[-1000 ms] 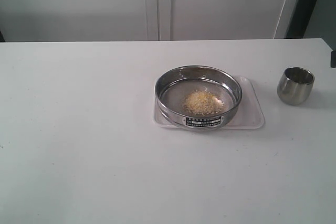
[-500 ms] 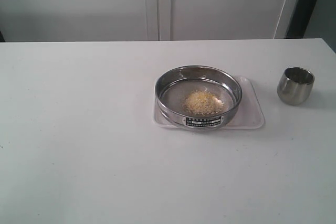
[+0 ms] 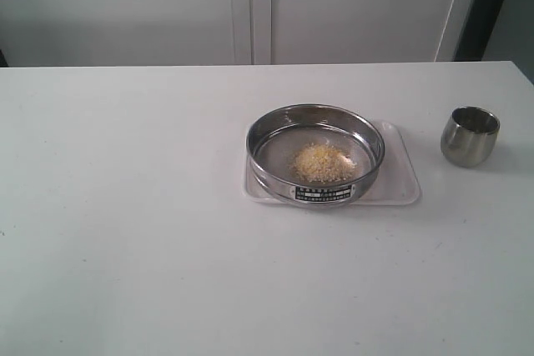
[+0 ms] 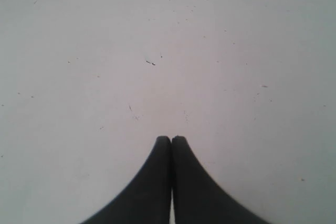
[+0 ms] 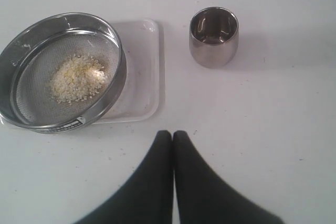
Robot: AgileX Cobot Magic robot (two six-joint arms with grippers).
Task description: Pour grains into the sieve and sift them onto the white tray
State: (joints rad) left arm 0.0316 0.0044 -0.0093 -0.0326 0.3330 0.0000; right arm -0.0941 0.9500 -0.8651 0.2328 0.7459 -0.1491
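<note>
1. Checking my own hands first: the right hand (image 5: 172, 134) has its fingers pressed together on nothing. The left hand (image 4: 171, 139) is likewise closed and empty, with only speckled bench (image 4: 168, 51) ahead of it.
2. A second ago a dark bit of the right arm showed at the exterior view's right edge. It is gone now, so neither arm stands over the work.
3. Ahead of the right hand lies the white tray (image 5: 142, 66), with the sieve (image 5: 118, 77) resting on it.
4. The grains (image 5: 77, 78) sit in a small heap on the mesh, so pouring looks done.
5. Farther off, apart from the tray, the steel cup (image 5: 213, 38) stands upright and looks empty.
6. With both arms back, I judge either that sifting is still to come or that this heap is what would not pass. I cannot tell which.
</note>
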